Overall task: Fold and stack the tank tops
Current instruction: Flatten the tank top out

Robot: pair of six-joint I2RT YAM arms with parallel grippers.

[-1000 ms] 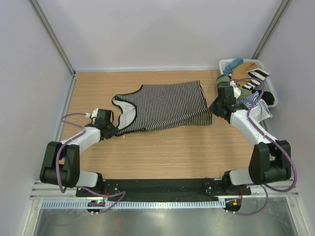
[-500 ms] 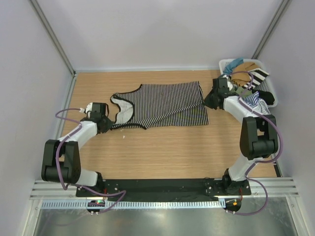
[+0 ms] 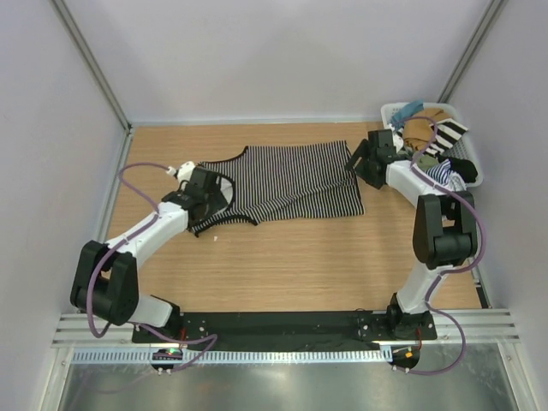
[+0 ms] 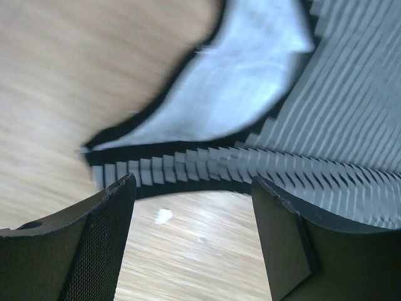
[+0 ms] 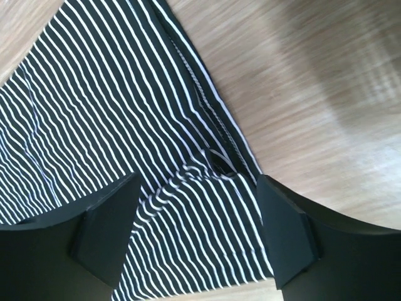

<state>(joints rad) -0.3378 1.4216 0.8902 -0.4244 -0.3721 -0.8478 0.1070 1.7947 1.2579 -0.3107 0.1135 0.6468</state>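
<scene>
**Surface and room.** The work surface is a wood-grain table (image 3: pixel 282 257) enclosed by plain pale walls, with aluminium frame posts (image 3: pixel 90 64) running up the left and right corners. A black base plate (image 3: pixel 282 325) and a metal rail lie along the bottom of the top view. A white bin (image 3: pixel 390 110) of mixed clothes sits at the upper right corner of the table. A blue-and-white striped cloth (image 3: pixel 439 173) shows at its near side.

**Task item.** The black-and-white tank top (image 3: pixel 291 180) lies flat in the upper middle of the table, with the neckline at the left and the hem at the right. A small white scrap (image 3: pixel 216 237) lies on the wood just below its lower left strap.

**Grippers.**
- The left gripper (image 3: pixel 212 193) hangs over the neckline and strap area. In the left wrist view its fingers (image 4: pixel 100 244) stand wide apart with nothing between them, and the strap edge lies beyond the tips.
- The right gripper (image 3: pixel 355 163) is at the upper right corner of the garment. In the right wrist view its fingers (image 5: pixel 106 226) are spread and hold nothing, with the striped hem below.

**Change from earlier frames.**
- Half a second ago the left gripper was closed at the end of the strap. It now sits further right and higher in the frame, over the garment.
- The right gripper has shifted slightly up and left along the hem edge.
- One second ago the lower edge of the tank top reached about as far down the table. It now lies more spread out.
</scene>
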